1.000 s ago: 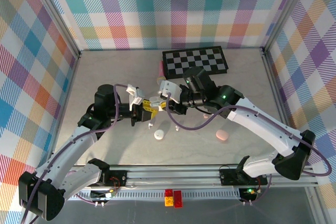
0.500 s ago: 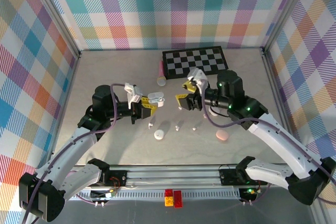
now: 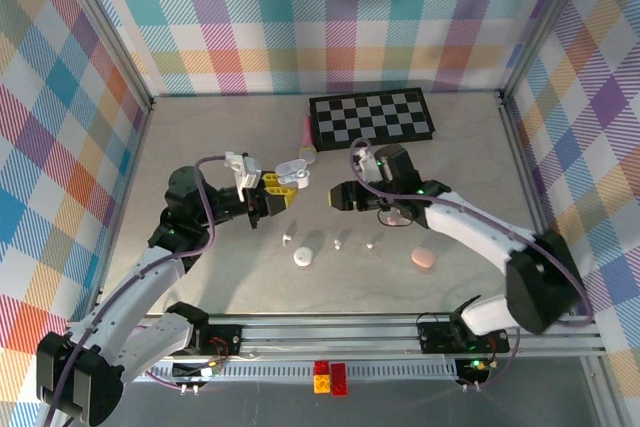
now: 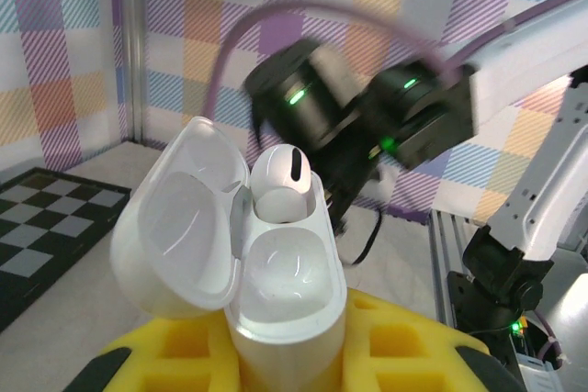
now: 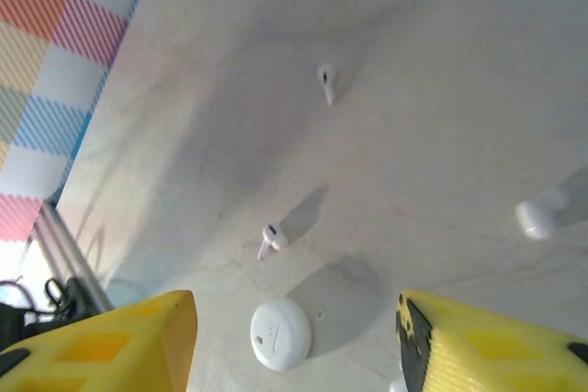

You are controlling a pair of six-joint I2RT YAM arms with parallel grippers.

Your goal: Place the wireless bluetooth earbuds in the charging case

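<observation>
Left claw [image 3: 272,190]: clamped on open white pebble-shaped plastic charging case [image 4: 280,291].
Right claw [image 5: 296,341]: jaws apart, holding nothing.
Seated white stemmed earbud [image 4: 285,181]: in the case's far socket.
Loose white earbuds [image 5: 269,238]: lying on grey table [image 3: 200,147].

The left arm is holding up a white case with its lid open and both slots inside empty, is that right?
Not quite. The white case is held up with its lid open, but one slot holds a white earbud; the other slot is empty. The left wrist view shows it.
</observation>
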